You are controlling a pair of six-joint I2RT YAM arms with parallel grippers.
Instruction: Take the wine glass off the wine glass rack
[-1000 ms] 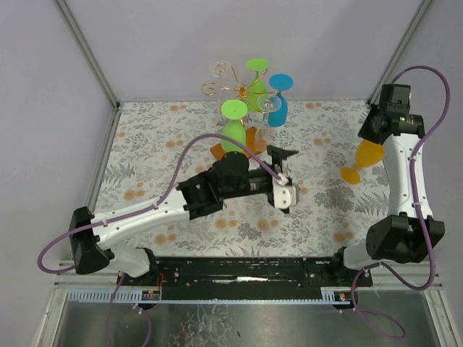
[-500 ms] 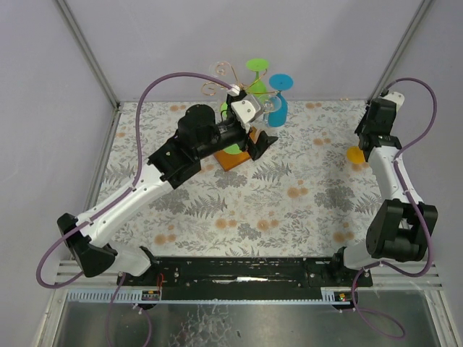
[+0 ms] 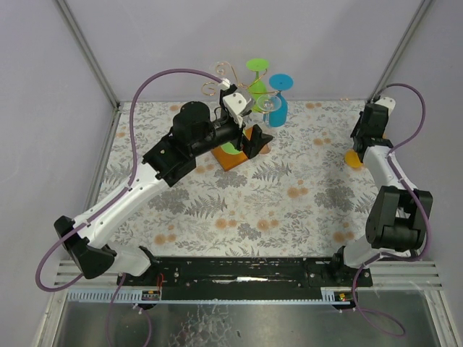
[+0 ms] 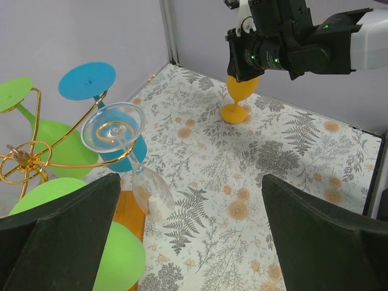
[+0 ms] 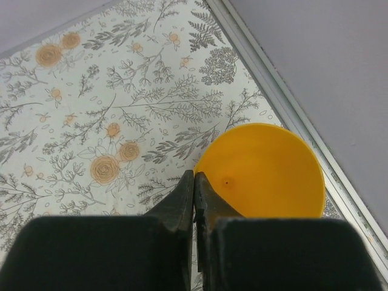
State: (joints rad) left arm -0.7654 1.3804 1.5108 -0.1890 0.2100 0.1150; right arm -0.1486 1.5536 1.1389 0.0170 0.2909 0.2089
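Two grippers checked. The left gripper [image 4: 191, 177] has its jaws standing wide apart with nothing between the fingers [image 4: 66, 236]. The clear glass [image 4: 148, 191] is ahead of these jaws, left of their centre line and closer to the left finger. It hangs foot uppermost and tilted, with its foot caught in a gold scroll of the rack [image 4: 21, 157], so it is not off the rack. The rack's central knot is further left, beyond the left finger. A blue glass [image 4: 88, 77] hangs ahead of it and green glasses [image 4: 57, 139] hang to either side. One green bowl sits low, just beside the left finger. The right gripper [image 5: 194, 176] has its jaws pressed together. Their tips meet the left edge of the orange glass [image 5: 267, 170], which spreads ahead and to the right of them. Whether they nip its rim cannot be determined. From the left wrist view, that glass stands upright on the patterned table [image 4: 291, 145], directly beneath the right gripper and well apart from the rack.
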